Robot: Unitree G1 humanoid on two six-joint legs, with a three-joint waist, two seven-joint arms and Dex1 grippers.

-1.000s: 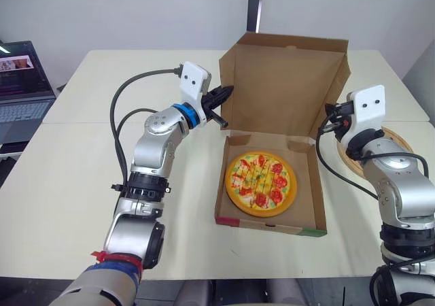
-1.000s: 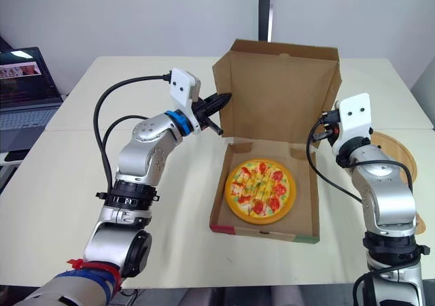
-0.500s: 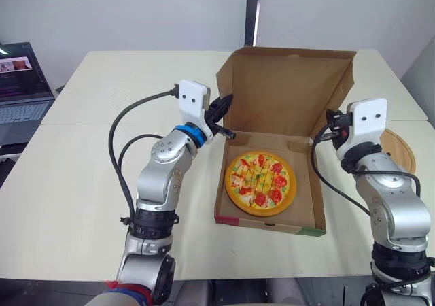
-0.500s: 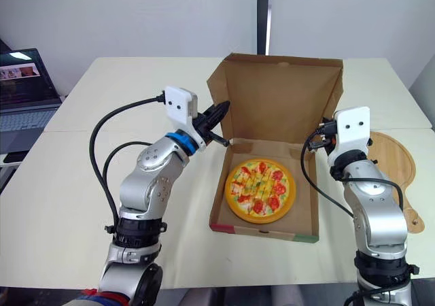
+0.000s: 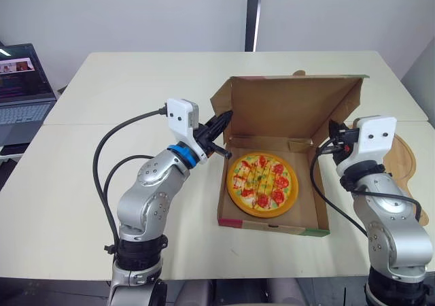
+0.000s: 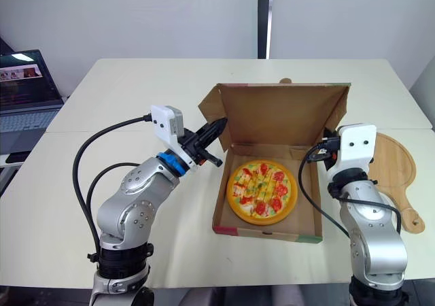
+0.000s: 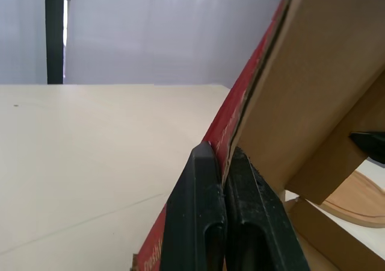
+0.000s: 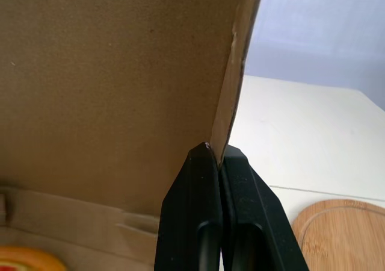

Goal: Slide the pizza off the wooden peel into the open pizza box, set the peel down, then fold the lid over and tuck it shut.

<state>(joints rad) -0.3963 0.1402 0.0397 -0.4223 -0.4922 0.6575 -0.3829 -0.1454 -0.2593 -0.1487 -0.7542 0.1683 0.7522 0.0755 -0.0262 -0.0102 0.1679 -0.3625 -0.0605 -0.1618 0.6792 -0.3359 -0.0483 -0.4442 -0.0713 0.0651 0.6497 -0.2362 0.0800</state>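
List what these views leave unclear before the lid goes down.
- Peel: partly hidden by the right arm in eye views, by the lid in left wrist view.
- Pizza: right wrist view, cut off at the edge.
- Laptop: eye views, cut off at the edge, screen unreadably small.

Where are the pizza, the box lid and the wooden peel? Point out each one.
pizza [image 5: 262, 183], left eye view, middle of its topping.
box lid [image 5: 289, 109], left eye view, its brown inner face.
wooden peel [image 6: 392, 162], right eye view, its round blade.
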